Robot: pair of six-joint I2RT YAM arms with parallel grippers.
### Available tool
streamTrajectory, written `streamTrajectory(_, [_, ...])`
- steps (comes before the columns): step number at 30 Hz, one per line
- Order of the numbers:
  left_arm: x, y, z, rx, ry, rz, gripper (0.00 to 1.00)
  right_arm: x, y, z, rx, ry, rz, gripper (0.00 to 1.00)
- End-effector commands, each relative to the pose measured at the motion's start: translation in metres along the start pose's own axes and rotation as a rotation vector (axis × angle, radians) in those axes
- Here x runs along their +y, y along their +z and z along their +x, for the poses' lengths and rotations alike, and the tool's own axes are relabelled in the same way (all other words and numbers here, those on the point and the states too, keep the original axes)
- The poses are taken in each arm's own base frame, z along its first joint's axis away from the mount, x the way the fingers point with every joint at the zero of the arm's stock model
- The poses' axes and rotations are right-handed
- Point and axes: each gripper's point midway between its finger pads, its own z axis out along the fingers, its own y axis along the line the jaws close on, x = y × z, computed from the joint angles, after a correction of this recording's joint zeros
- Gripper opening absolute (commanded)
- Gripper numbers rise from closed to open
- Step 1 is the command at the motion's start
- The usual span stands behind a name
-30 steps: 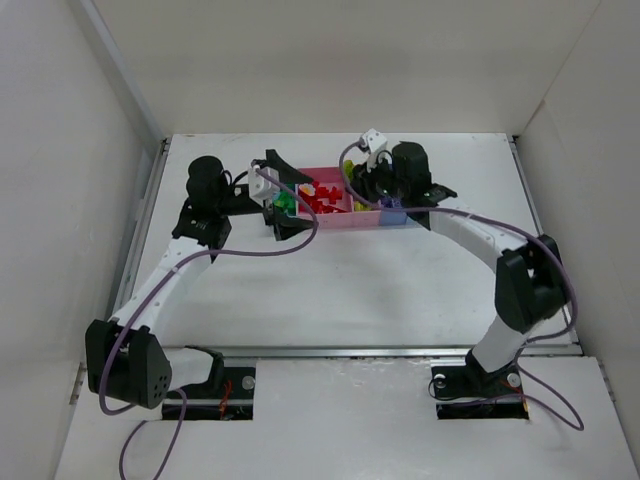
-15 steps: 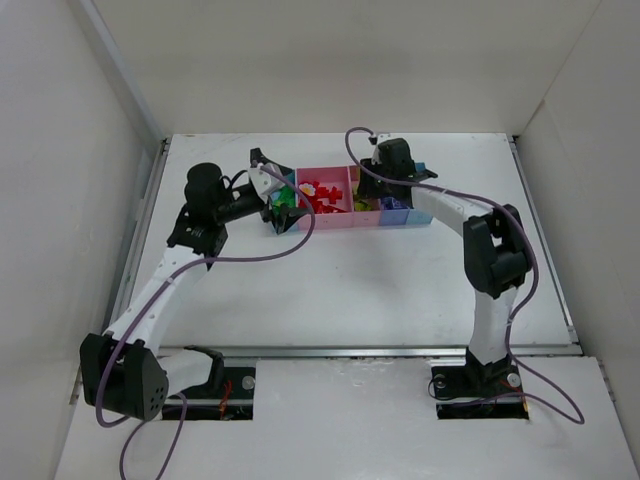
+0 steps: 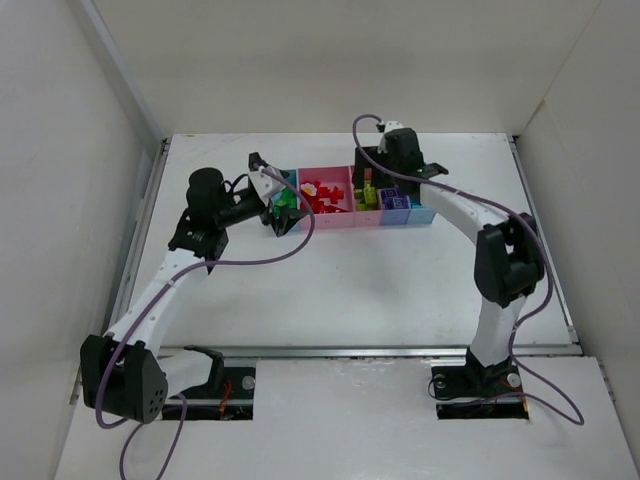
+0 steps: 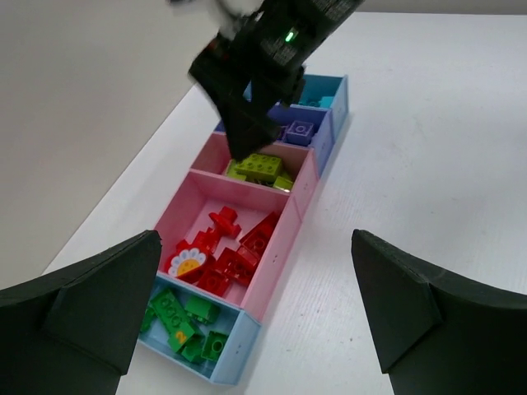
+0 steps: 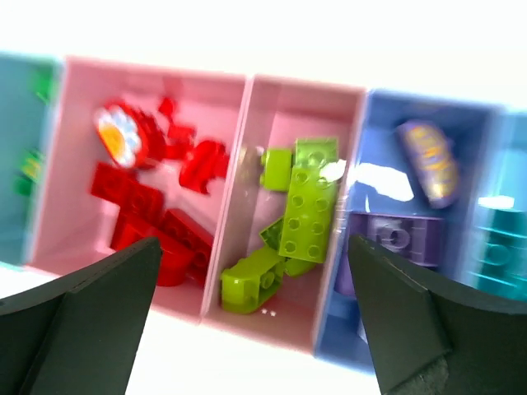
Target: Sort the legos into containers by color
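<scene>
The containers [image 3: 345,222] form a row of five joined bins at the back middle of the table. Green legos [image 4: 183,322] lie in the light blue end bin, red legos [image 4: 235,255] in the wide pink bin, and lime legos [image 5: 309,206] in the narrower pink bin. Purple legos [image 5: 395,234] are in the purple-blue bin and teal legos [image 4: 317,100] in the far light blue bin. My left gripper [image 3: 272,192] hangs open and holds nothing at the green and red end of the row. My right gripper [image 3: 378,172] is open and holds nothing, above the lime bin.
The white table [image 3: 360,290] is boxed in by tall white walls on the left [image 3: 60,200] and right [image 3: 600,150]. Purple cables [image 3: 300,235] loop off both arms. The arm bases stand at the near edge.
My right gripper has opened wide and shifted back over the narrower pink bin, its arm swinging inward. The left arm has hardly moved.
</scene>
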Motion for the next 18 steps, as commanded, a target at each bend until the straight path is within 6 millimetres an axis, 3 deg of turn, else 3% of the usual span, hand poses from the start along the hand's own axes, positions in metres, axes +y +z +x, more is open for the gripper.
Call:
streamTrajectory(1, [0.016, -0.01, -0.015, -0.033, 0.025, -0.124, 1.0, -0.01, -0.067, -0.083, -0.242, 0.028, 0.036, 1.0])
streamTrajectory(2, [0.023, -0.012, -0.011, -0.022, 0.004, -0.176, 1.0, -0.04, -0.079, -0.095, -0.283, 0.078, 0.12, 1.0])
streamTrajectory(3, [0.032, -0.016, -0.01, -0.017, -0.014, -0.243, 1.0, -0.056, -0.1, -0.104, -0.325, 0.117, 0.155, 1.0])
streamTrajectory(5, [0.066, -0.034, 0.007, 0.029, -0.074, -0.491, 1.0, -0.099, -0.121, -0.107, -0.362, 0.201, 0.257, 1.0])
streamTrajectory(6, [0.079, -0.043, 0.016, 0.049, -0.096, -0.591, 1.0, -0.142, -0.132, -0.098, -0.358, 0.261, 0.349, 1.0])
streamTrajectory(7, [0.101, -0.066, 0.033, 0.077, -0.142, -0.795, 1.0, -0.162, -0.148, -0.1, -0.384, 0.307, 0.393, 1.0])
streamTrajectory(8, [0.111, -0.081, 0.042, 0.088, -0.167, -0.899, 1.0, -0.184, -0.158, -0.094, -0.377, 0.332, 0.44, 1.0])
streamTrajectory(9, [0.12, -0.095, 0.051, 0.096, -0.194, -0.991, 1.0, -0.227, -0.173, -0.08, -0.351, 0.402, 0.529, 1.0])
streamTrajectory(10, [0.126, -0.111, 0.061, 0.104, -0.225, -1.079, 1.0, -0.246, -0.185, -0.073, -0.345, 0.445, 0.573, 1.0])
streamTrajectory(11, [0.135, -0.143, 0.083, 0.136, -0.26, -1.241, 1.0, -0.265, -0.195, -0.063, -0.333, 0.503, 0.616, 1.0])
streamTrajectory(13, [0.136, -0.167, 0.108, 0.149, -0.327, -1.348, 1.0, -0.31, -0.22, -0.033, -0.303, 0.592, 0.736, 1.0])
streamTrajectory(14, [0.13, -0.177, 0.129, 0.198, -0.341, -1.365, 1.0, -0.319, -0.233, -0.028, -0.315, 0.606, 0.767, 1.0])
streamTrajectory(18, [0.123, -0.208, 0.159, 0.257, -0.36, -1.435, 1.0, -0.324, -0.257, -0.026, -0.403, 0.579, 0.806, 1.0])
